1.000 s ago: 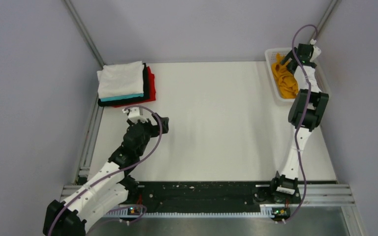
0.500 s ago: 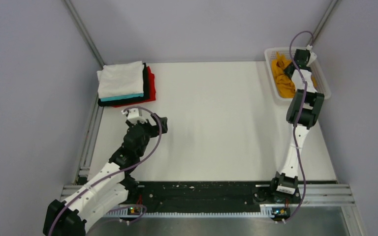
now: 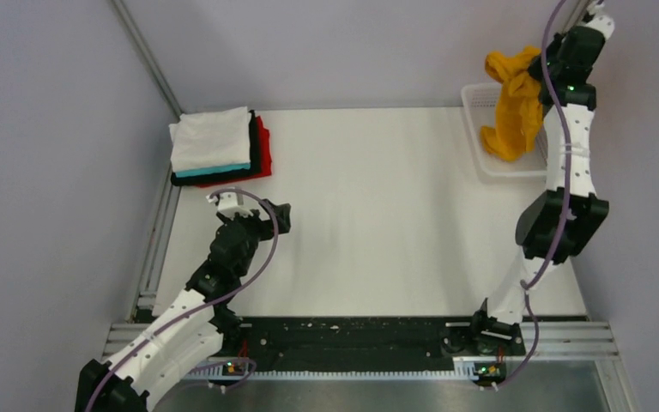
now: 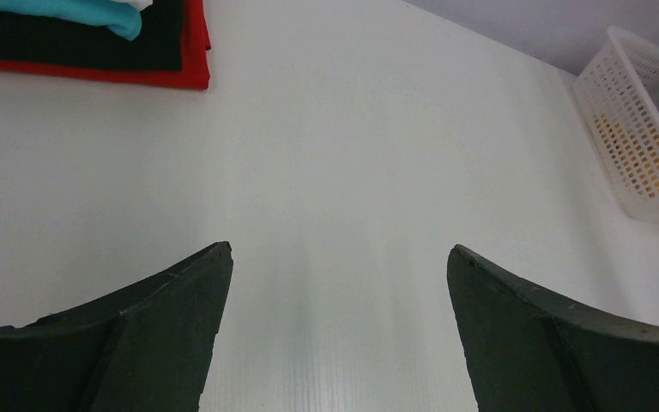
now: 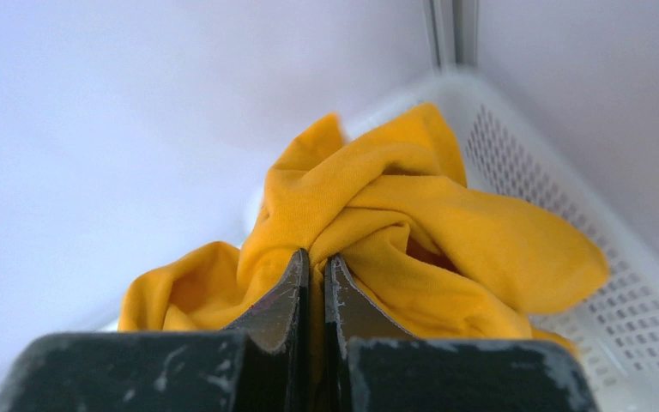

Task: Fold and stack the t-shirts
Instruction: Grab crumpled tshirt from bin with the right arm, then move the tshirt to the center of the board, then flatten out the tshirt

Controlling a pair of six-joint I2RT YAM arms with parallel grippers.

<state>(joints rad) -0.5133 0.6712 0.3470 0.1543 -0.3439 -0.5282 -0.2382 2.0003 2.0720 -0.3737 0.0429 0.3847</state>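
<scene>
An orange-yellow t-shirt [image 3: 513, 107] hangs bunched above the white mesh basket [image 3: 480, 142] at the back right, its lower end still at the basket. My right gripper [image 3: 542, 62] is raised high and shut on it; in the right wrist view the jaws pinch a fold of the shirt [image 5: 412, 215] at the gripper [image 5: 317, 257]. A stack of folded t-shirts [image 3: 216, 144], white on teal, black and red, lies at the back left. My left gripper [image 3: 281, 217] hovers open over bare table just in front of the stack, nothing between its fingertips [image 4: 214, 257].
The basket [image 4: 643, 137] stands against the right wall, near the back corner. Metal rails run along the table's left side and front edge. Walls close in on three sides.
</scene>
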